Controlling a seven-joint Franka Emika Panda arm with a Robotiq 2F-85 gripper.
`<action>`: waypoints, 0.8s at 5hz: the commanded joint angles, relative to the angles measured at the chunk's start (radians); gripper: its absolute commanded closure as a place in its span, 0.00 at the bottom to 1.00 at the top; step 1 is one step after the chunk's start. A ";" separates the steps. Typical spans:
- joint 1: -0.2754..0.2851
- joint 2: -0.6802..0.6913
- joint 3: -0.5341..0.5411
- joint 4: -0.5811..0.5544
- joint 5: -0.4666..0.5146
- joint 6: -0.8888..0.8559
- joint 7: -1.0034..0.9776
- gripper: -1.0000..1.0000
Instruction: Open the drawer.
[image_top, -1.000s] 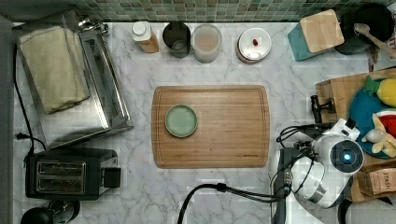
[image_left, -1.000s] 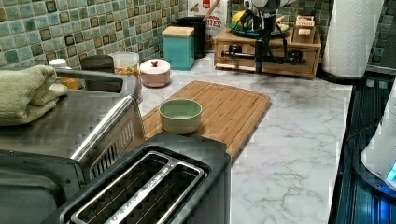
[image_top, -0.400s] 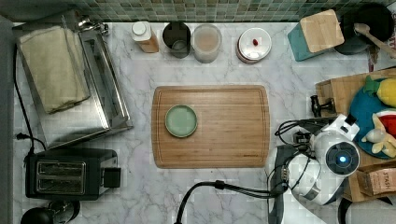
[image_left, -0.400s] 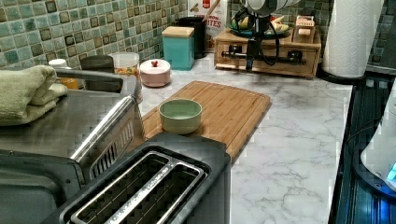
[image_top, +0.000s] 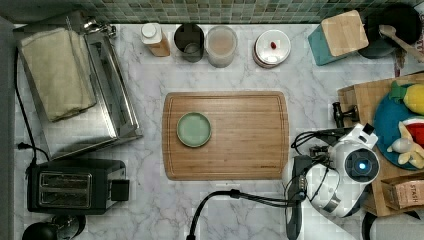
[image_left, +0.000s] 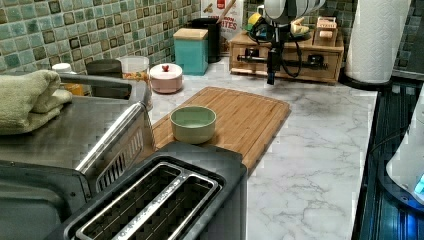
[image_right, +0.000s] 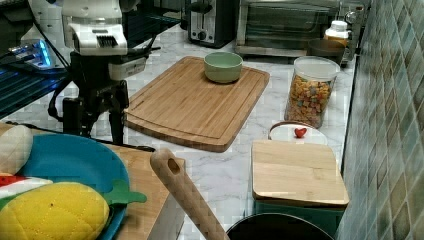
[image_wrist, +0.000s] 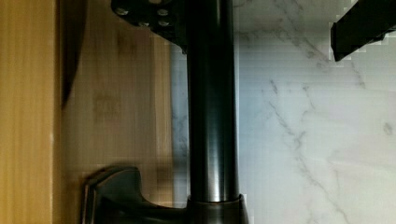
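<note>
The drawer (image_left: 331, 69) is the light wood front of a low stand at the back in the left view, with a long black bar handle (image_left: 305, 62) across it. My gripper (image_left: 271, 70) hangs in front of that handle. In the wrist view the handle (image_wrist: 212, 116) runs between my fingers (image_wrist: 144, 14), close beside one finger and well apart from the other. My gripper (image_wrist: 252, 23) is open. In the right view the gripper (image_right: 94, 127) stands with its fingers spread at the stand's edge. In the top view my arm (image_top: 350, 175) covers the gripper, and one end of the handle (image_top: 345, 112) shows.
A bamboo cutting board (image_top: 240, 135) with a green bowl (image_top: 194, 129) lies to the top view's left of my arm. A blue plate (image_right: 75, 165) with plush toys sits on the stand. A paper towel roll (image_left: 375, 40) and a teal canister (image_left: 191, 50) stand nearby.
My arm has shifted slightly toward the top view's left, and the gripper has moved a little to the left view's left along the handle. Whether the drawer moved, I cannot tell.
</note>
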 joint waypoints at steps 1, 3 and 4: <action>0.140 -0.127 0.027 -0.047 -0.030 -0.196 0.139 0.00; 0.252 -0.174 0.101 -0.175 0.030 -0.138 0.266 0.00; 0.312 -0.166 0.133 -0.233 -0.003 -0.057 0.426 0.00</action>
